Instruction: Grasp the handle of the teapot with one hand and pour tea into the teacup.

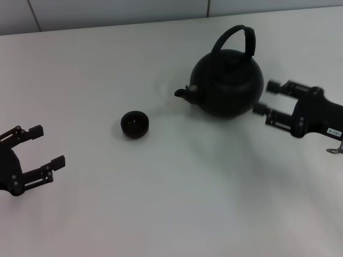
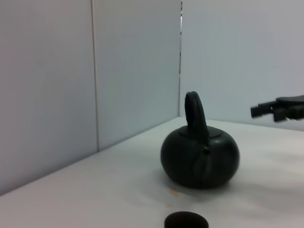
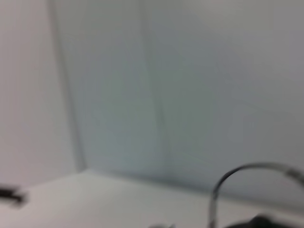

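A round black teapot [image 1: 228, 83] stands upright on a white table [image 1: 177, 203], toward the far right of the head view, about one o'clock from the table's middle. Its spout [image 1: 185, 93] points toward nine o'clock, at the robot's left, so the pot's long axis from spout to back runs side to side. Its hoop handle [image 1: 236, 38] arches over the lid along that same line and stands free, nothing gripping it. A small dark teacup [image 1: 134, 124] sits upright at about eight o'clock from the pot, apart from it and beyond the spout's tip; that placing looks meant to let a tilt toward the spout send tea into the cup. Whether the cup holds tea cannot be told. The right gripper [image 1: 266, 101] hovers at three o'clock from the pot, just beside its body, fingers spread apart and empty, aimed at the pot. The left gripper [image 1: 47, 147] hovers at about eight o'clock from the cup, well apart from both, fingers likewise spread and holding nothing. This could be an approach to the handle or a withdrawal after pouring.
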{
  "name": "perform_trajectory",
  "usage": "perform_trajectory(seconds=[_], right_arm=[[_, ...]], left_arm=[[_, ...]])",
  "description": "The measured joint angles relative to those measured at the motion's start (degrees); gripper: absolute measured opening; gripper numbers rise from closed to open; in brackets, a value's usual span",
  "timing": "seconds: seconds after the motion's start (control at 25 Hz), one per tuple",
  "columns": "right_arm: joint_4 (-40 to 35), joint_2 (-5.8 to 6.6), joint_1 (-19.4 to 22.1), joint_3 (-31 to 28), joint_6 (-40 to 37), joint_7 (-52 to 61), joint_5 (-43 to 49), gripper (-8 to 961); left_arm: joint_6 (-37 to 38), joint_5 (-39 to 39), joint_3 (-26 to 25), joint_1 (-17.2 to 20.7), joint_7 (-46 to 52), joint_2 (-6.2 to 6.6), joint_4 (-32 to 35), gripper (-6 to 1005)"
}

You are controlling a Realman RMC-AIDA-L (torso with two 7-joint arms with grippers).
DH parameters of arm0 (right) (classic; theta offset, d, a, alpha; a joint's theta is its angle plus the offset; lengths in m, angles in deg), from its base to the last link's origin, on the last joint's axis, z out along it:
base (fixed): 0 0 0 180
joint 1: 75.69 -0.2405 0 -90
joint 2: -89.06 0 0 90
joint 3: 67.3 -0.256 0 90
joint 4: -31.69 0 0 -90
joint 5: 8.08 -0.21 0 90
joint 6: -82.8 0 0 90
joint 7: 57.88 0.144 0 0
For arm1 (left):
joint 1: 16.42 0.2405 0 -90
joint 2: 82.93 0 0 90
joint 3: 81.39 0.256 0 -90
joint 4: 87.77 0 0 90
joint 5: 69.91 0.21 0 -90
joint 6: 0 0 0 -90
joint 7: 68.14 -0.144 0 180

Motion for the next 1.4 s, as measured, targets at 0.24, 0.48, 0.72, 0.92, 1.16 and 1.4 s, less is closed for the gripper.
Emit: perform_trajectory(seconds=[0.24, 0.48, 0.72, 0.92, 1.16, 1.4], right_arm=[[-5.46, 2.68, -5.87, -0.15, -1.79, 10.01, 16.11, 640], [-5.84, 3.10, -11.25, -0.04, -1.67, 12.22, 24.17, 641], [-6.40, 3.19, -12.66, 0.13, -1.41, 12.46, 25.35, 641], [-6.69, 3.23, -12.68, 0.13, -1.41, 12.51, 26.11, 641], [-6.73, 3.23, -12.58, 0.15, -1.42, 12.55, 26.20, 641], [-6.77, 3.23, -12.72, 0.23, -1.44, 12.58, 26.40, 641]], left_arm=[[0.26, 0.07, 5.59, -3.39, 7.36, 2.37, 2.43, 824], [0.26, 0.71, 11.63, -8.88, 15.33, 5.26, 2.53, 824], [-0.31, 3.82, 14.23, -11.98, 20.19, 5.29, 6.10, 824], [-0.51, 5.18, 14.05, -12.60, 21.06, 4.98, 7.02, 824], [-0.59, 5.20, 14.33, -12.59, 20.63, 4.98, 7.05, 824], [-0.69, 5.30, 14.55, -12.33, 20.47, 4.51, 7.08, 824]])
